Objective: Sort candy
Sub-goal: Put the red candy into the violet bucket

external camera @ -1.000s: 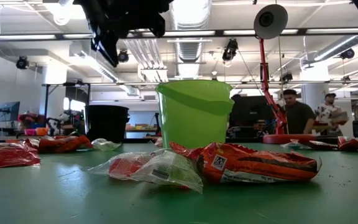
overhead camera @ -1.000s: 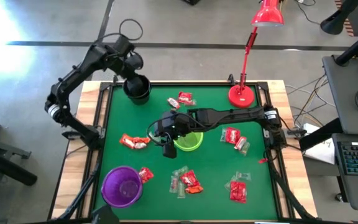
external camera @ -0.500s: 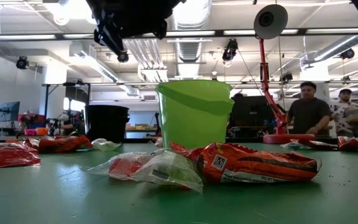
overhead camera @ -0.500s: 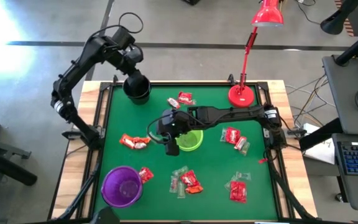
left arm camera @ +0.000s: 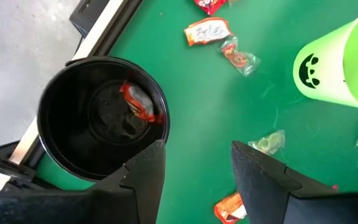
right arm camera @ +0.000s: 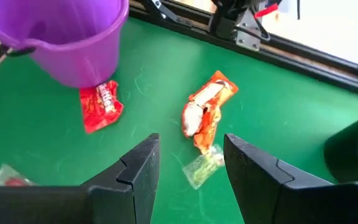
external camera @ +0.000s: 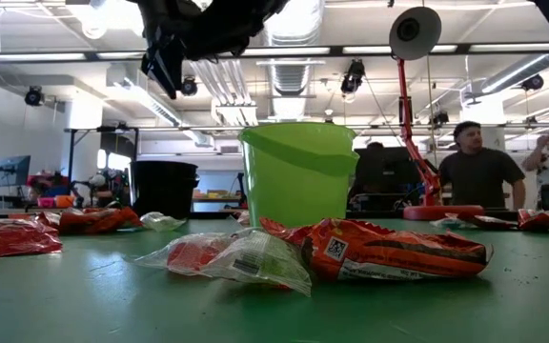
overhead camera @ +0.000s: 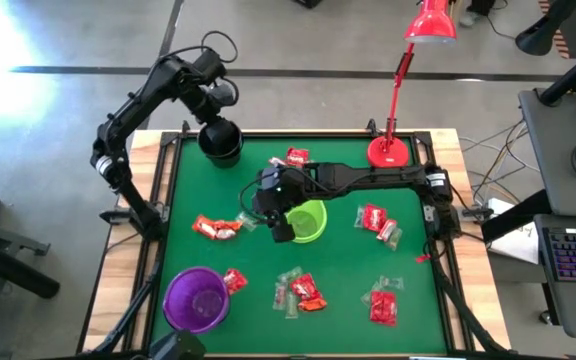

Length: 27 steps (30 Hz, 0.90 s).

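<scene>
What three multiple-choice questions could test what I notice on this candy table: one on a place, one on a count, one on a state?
1. Where does the black cup stand?
A. at the table's far left corner
B. beside the red lamp's base
C. in the middle of the mat

2. How many cups are on the green mat?
A. two
B. three
C. five

3. What is in the black cup?
A. nothing
B. a red-wrapped candy
C. a clear-wrapped candy

Answers:
1. A: the high view shows it at that corner, under the left gripper.
2. B: black, green cup and purple cup.
3. B: the left wrist view looks down on a red wrapper inside it.
</scene>
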Available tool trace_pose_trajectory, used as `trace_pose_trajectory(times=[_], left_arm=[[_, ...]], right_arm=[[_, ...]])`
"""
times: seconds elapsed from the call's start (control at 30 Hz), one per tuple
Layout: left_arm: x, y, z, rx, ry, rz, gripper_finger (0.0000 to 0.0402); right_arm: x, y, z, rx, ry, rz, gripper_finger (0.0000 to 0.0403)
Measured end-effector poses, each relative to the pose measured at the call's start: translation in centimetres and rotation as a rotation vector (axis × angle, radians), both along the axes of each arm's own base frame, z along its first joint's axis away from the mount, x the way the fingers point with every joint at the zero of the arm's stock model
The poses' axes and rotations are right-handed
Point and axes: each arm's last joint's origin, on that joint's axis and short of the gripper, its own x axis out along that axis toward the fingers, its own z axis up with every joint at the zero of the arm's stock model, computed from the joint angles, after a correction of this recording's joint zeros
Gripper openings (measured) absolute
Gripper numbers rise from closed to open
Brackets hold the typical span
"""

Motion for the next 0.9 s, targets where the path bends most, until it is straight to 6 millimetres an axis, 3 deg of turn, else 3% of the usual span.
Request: trace_pose_trajectory(times=[0.17,0.4,0.53,0.7,0.9], left_arm=[[-0.3,-0.4,1.1,0.031,-0.025,-0.01,0.0167],[0.0,-0.6,2.7,0.108,-0.093,-0.033,0.0167],[-0.2,-1.0,4.0,0.145,-0.124,-0.059,0.0167],[-0.2,-1.8,6.2,0.101,-0.319,-0.132,0.0167],[-0.3,-2.0,7.0,0.119,-0.36,-0.143,0.0167]], right_arm=[[0.5,-0.3,-0.1,0.019,-0.043,0.042,0.0169],[1.4,-0.4,-2.6,0.075,0.04,0.026,0.0169],[1.3,-0.4,-2.8,0.082,0.068,0.015,0.0169],[1.0,-0.5,-3.2,0.048,0.113,-0.027,0.0169],[0.6,-0.5,-3.5,0.068,0.169,-0.054,0.0169]])
